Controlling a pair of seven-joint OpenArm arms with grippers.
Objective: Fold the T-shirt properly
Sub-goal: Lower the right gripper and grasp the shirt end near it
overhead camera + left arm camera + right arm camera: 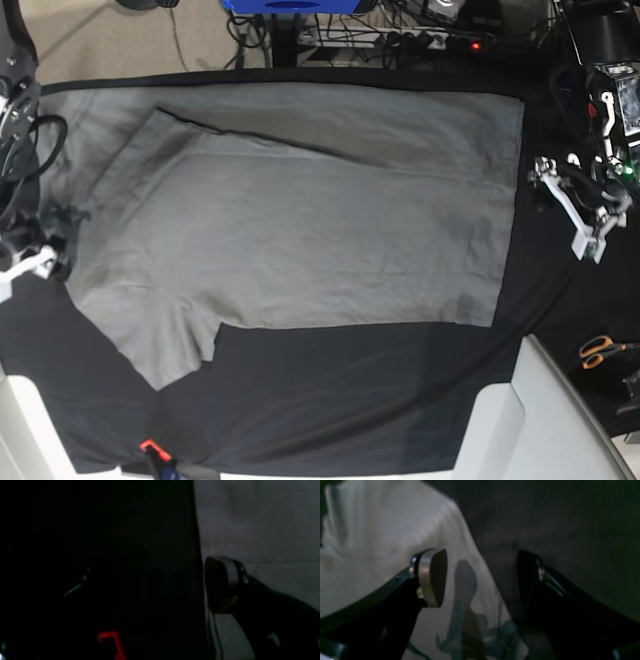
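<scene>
Lying mostly flat, the creased grey T-shirt (300, 230) seemingly ungripped, both jaws wide.

In the left wrist view, most of the picture is black, and only one finger (220, 585) is visible. The right wrist view is blurred (the T-shirt (382, 530) shows no details). The base view cuts off the desk (330, 400) at the bottom.

No legible text or labels
</scene>
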